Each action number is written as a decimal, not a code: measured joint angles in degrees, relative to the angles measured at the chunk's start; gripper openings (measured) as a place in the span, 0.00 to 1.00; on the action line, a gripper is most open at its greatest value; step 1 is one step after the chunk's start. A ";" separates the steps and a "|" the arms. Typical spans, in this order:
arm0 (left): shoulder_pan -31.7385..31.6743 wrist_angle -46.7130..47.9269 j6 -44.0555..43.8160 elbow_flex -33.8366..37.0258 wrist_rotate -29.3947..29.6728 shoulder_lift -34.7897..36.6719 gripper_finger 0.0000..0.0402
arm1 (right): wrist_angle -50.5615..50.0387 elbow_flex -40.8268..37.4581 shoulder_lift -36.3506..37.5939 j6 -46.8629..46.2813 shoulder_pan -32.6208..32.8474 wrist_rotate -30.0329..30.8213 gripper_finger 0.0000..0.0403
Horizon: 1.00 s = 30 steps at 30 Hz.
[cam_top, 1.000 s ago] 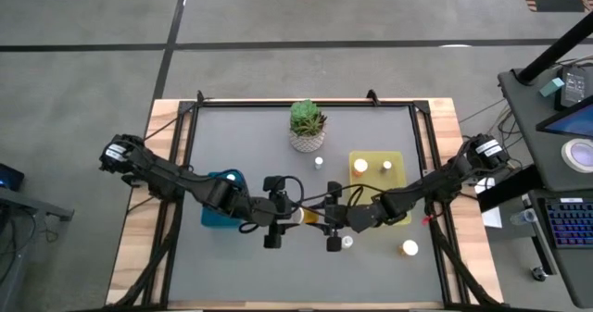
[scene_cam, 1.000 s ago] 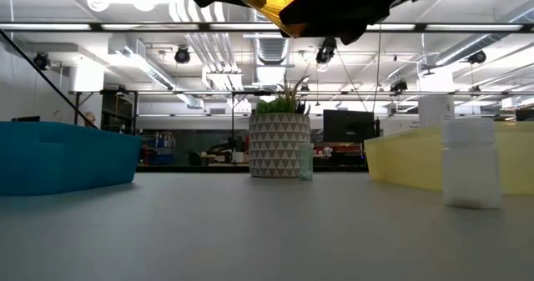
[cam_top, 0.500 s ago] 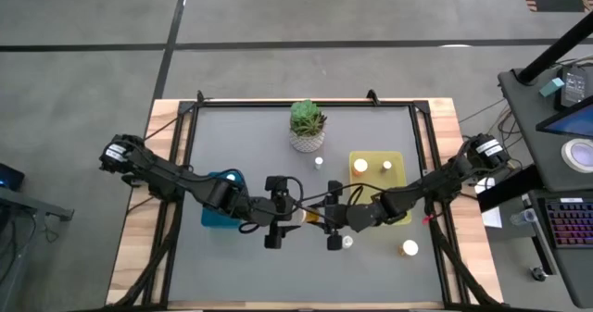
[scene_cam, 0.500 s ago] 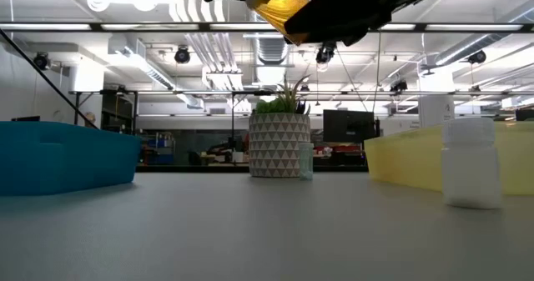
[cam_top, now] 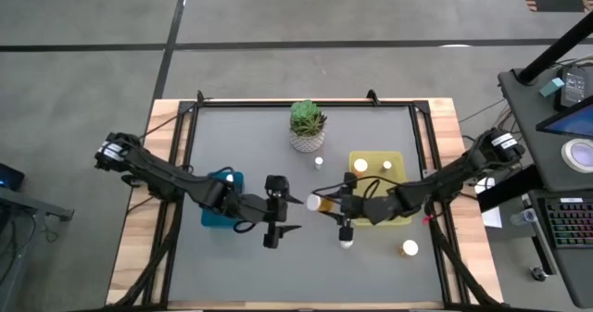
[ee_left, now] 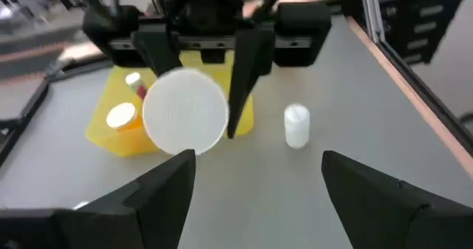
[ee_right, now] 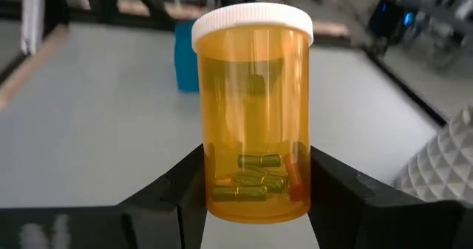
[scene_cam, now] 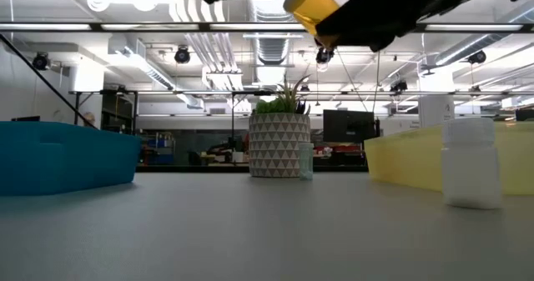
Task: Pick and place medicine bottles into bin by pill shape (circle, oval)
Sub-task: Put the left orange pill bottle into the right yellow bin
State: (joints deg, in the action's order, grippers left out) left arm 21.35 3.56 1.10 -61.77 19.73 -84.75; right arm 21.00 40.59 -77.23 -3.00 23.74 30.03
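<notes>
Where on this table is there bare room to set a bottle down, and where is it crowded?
Free: the gray mat left of the succulent pot, behind the blue bin, and the front strip near the table edge. Crowded: the middle, where the open left pincer faces the right pincer holding the amber bottle, plus the yellow bin and loose bottles nearby.

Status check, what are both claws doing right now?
Left claw open, empty. Right claw shut on amber bottle, mid-air over table centre. Nothing blocking.
</notes>
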 joint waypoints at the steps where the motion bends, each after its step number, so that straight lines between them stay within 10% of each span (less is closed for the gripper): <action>1: -0.13 -2.26 0.49 1.22 0.34 0.00 0.69 | 3.51 -1.18 -0.01 1.27 0.17 0.02 0.43; 13: -1.93 -45.03 1.21 15.80 0.42 -1.80 0.69 | 39.18 -7.50 -7.51 14.49 1.14 0.03 0.43; 30: -2.17 -70.32 5.82 15.37 -0.53 -13.82 0.68 | 41.10 -5.34 -9.09 14.59 1.10 0.03 0.43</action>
State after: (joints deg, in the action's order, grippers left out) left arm 19.18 -66.76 6.92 -46.39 19.20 -98.57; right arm 62.10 35.24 -86.32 11.58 24.84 30.06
